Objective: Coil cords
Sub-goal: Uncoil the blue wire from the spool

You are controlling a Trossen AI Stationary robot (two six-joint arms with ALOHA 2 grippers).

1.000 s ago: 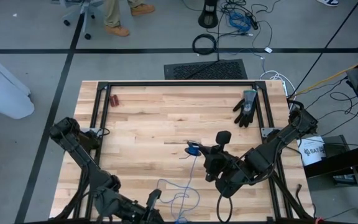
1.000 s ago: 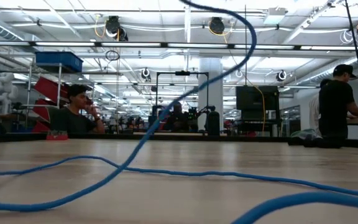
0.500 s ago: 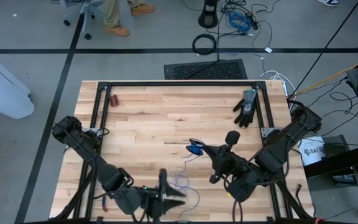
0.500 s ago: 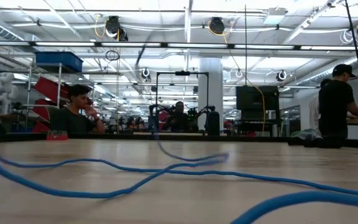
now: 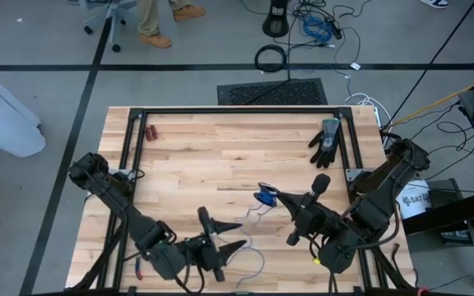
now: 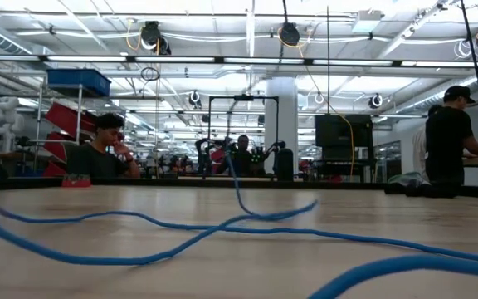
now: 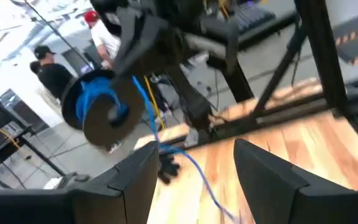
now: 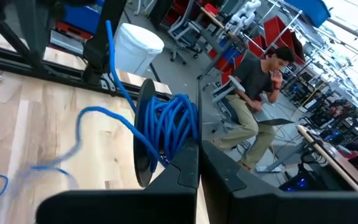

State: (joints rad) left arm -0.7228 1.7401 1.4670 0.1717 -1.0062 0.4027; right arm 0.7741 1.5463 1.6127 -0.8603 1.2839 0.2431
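Left gripper (image 5: 230, 234): fingers spread wide, nothing between them; high over the table (image 5: 196, 156) near its front edge, left of centre, pointing toward the right arm. Loose cord runs past just beside the fingertips, contact impossible to tell.

Left fingers (image 7: 132, 183): in the left wrist view, two dark prongs well apart, with bare wood and a strand of blue cord showing between them.

Right gripper (image 5: 275, 197): fingers together, clamped on the cords, at mid-table, right of centre, nearer the front edge than the back.

Cords (image 5: 264, 197): thin blue cable, partly wound into a small tight bundle at the right gripper's tip. Wound around a dark round piece in the right wrist view (image 8: 169, 127), several turns side by side. Remainder uncoiled, trailing from the bundle down to the wood and toward the front edge in slack loops below the left gripper.

Loose length, low view (image 6: 181, 237): blue strands lying across the table top in long curves, one strand rising upward from mid-table.

Glove (image 5: 326, 141): black, flat near the back right corner, well apart from both grippers.

Red item (image 5: 151, 131): small, near the back left corner, too small to identify.
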